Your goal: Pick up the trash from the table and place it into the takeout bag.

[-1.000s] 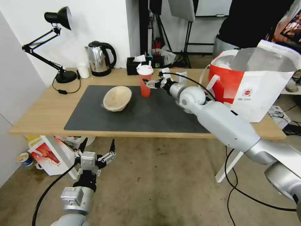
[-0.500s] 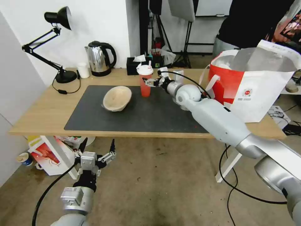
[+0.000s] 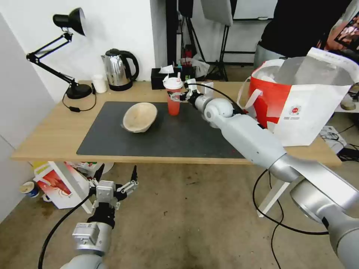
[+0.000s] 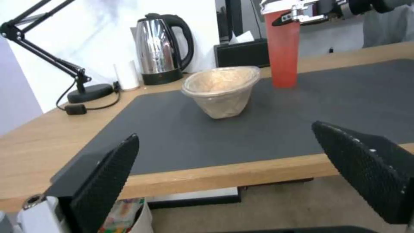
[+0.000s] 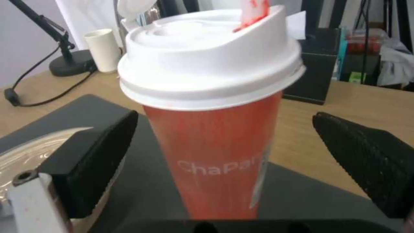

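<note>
Down off the front edge of the long light-wood table (image 3: 56,138), over bare concrete floor, the left gripper (image 3: 116,175) hangs parked with its two black fingers spread wide and nothing between them. Ahead of it, across the table's front lip and a wide bare stretch of the large dark grey mat (image 3: 179,140), the shallow beige bowl (image 3: 140,117) sits upright, its rim facing up in the left wrist view (image 4: 222,90).

Just beyond the bowl, near the mat's far edge, the tall red drink cup with white lid (image 3: 173,95) stands upright. The right gripper (image 3: 177,96) is stretched out across the table and has reached it just under the lid. In the right wrist view its black padded fingers (image 5: 92,161) stand apart on either side of the cup (image 5: 218,129), with visible gaps to the red wall (not clamped on it). Behind the cup, close to the fingertips, is a black tissue box (image 5: 317,68).

To the right of the right arm the large red-and-white takeout bag with white loop handles (image 3: 299,101) stands open at the table's right end, well apart from the cup.
</note>
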Available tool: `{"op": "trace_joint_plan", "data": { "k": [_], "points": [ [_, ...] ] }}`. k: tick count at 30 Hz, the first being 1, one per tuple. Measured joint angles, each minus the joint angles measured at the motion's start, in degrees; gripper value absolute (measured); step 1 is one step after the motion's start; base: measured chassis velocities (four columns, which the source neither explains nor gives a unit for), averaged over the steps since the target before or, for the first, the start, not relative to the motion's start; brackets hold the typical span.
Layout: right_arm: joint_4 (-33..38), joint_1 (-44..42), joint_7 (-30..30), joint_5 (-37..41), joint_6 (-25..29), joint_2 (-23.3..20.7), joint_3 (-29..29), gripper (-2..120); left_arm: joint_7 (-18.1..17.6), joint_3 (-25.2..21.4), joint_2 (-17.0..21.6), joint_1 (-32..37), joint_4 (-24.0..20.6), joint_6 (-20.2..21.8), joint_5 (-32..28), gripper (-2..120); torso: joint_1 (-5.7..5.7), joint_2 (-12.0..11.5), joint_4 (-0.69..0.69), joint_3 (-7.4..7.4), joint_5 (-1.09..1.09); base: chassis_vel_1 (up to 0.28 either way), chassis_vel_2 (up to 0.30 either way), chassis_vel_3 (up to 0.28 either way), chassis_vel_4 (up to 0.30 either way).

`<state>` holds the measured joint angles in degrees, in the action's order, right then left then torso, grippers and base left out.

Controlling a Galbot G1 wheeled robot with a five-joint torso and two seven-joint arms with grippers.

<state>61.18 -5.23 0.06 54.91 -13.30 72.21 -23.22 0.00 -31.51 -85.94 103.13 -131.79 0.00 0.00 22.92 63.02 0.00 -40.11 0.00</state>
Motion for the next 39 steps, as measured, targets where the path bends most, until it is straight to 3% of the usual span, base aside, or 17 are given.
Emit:
{"op": "trace_joint_plan", "data": {
  "k": [16, 26, 39],
  "points": [
    [-8.3, 0.4, -3.8, -1.9, 2.5, 5.5, 1.7, 100, 0.0, 0.0, 0.0, 0.0, 0.0, 0.0, 0.0, 100, 0.0, 0.0, 0.01, 0.0, 0.0, 0.0, 0.0, 0.0, 0.0],
    [-7.6, -0.5, -4.6, -2.7, 3.5, 3.9, 2.6, 63, 0.0, 0.0, 0.0, 0.0, 0.0, 0.0, 0.0, 100, 0.0, 0.0, 0.0, 0.0, 0.0, 0.0, 0.0, 0.0, 0.0],
    [-0.6, -1.5, -2.3, -1.0, 2.6, -0.3, 3.1, 32, 0.0, 0.0, 0.0, 0.0, 0.0, 0.0, 0.0, 100, 0.0, 0.0, 0.01, -0.01, 0.02, 0.0, 0.0, 0.0, 0.0]
  ]
}}
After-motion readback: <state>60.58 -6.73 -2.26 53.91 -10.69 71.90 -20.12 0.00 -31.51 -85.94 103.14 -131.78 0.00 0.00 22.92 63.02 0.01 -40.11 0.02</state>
